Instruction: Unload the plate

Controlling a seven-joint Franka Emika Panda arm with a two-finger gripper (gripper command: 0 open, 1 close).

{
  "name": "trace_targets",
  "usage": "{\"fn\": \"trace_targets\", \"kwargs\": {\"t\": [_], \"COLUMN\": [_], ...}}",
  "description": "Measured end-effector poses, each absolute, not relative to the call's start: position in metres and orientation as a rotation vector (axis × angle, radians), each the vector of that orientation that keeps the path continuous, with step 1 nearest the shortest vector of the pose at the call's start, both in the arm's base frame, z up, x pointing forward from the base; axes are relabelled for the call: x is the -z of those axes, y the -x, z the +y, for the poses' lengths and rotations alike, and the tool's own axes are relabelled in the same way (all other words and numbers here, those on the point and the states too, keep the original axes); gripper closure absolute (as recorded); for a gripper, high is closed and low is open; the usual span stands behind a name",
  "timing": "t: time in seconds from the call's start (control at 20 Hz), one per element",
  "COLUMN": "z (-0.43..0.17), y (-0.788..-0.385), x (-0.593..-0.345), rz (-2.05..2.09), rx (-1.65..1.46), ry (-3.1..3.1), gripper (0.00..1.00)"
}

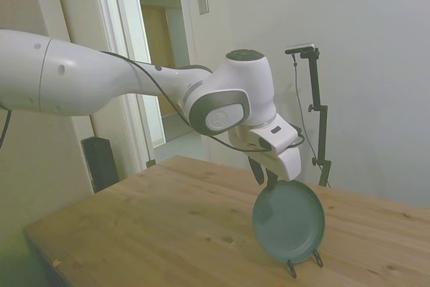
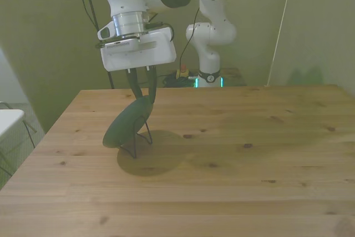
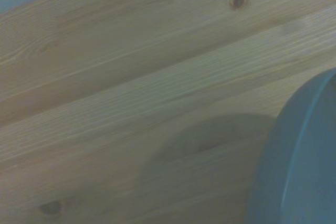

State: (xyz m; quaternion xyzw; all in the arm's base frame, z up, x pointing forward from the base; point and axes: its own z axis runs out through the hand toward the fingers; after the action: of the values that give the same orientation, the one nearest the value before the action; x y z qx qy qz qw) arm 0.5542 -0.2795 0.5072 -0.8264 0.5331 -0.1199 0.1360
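- Plate (image 1: pixel 289 223) is standing nearly on edge in the thin black wire stand (image 1: pixel 304 264), and you are seeing it lean back a little, with its hollow face turned toward the side camera.
- You are looking at a dull teal, round plate; in the front view (image 2: pixel 128 123) it is showing as a tilted dark oval, on the front view's left part of the wooden table (image 2: pixel 233 159).
- The gripper (image 1: pixel 263 177) is hanging right over the plate's top rim, with one dark finger (image 1: pixel 257 170) showing in front of the rim and the other dropping to the rim beside it.
- From the front (image 2: pixel 142 94), you are seeing the two fingers straddling the upper rim; whether they are squeezing it or only sitting around it, you cannot tell.
- The stand's feet are resting on the table, and the plate's shadow is lying on the wood just in front of it.
- The wrist view is giving you blurred wood planks and a curved slice of the plate's edge (image 3: pixel 304 166).
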Motion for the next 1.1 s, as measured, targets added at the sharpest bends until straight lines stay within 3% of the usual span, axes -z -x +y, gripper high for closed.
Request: {"fn": "trace_targets", "kwargs": {"t": [0.85, 1.1], "z": [-0.297, -0.295], "y": [-0.543, -0.542], "x": [-0.514, -0.533], "rz": [1.553, 1.537], "rx": [0.371, 0.398], "ry": [2.377, 2.352], "gripper": [1.00, 1.00]}}
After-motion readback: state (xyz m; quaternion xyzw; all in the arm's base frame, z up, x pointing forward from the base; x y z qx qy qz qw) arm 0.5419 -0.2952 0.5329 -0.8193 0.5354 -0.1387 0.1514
